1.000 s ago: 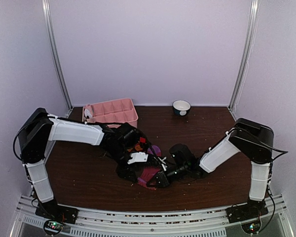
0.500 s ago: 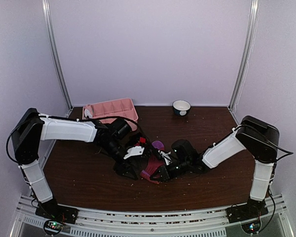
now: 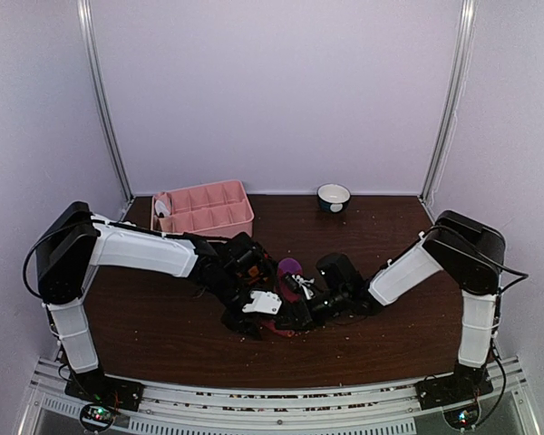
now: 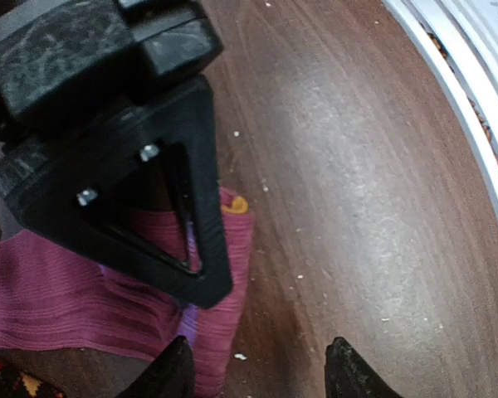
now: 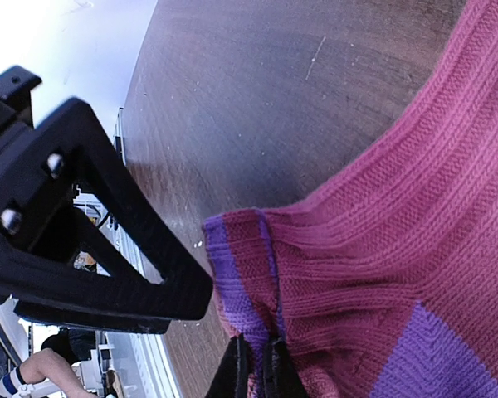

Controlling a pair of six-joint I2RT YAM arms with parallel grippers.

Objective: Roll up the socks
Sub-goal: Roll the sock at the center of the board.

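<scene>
Socks: the magenta-pink sock (image 5: pixel 382 249) lies crumpled on the table (image 3: pixel 163 317) at lower centre of the top view. The right gripper (image 5: pixel 253 373) is pinched narrow on a fold by its purple band, and the left gripper (image 4: pixel 261 369) hangs just beside, fingertips wide apart and holding nothing. A scrap of black argyle sock (image 4: pixel 8 385) shows in the lower left corner of the left wrist view. Farther back, a pink tray (image 3: pixel 204 207) sits upper left and a bowl (image 3: pixel 334 197) upper centre-right, both well apart from the socks.
</scene>
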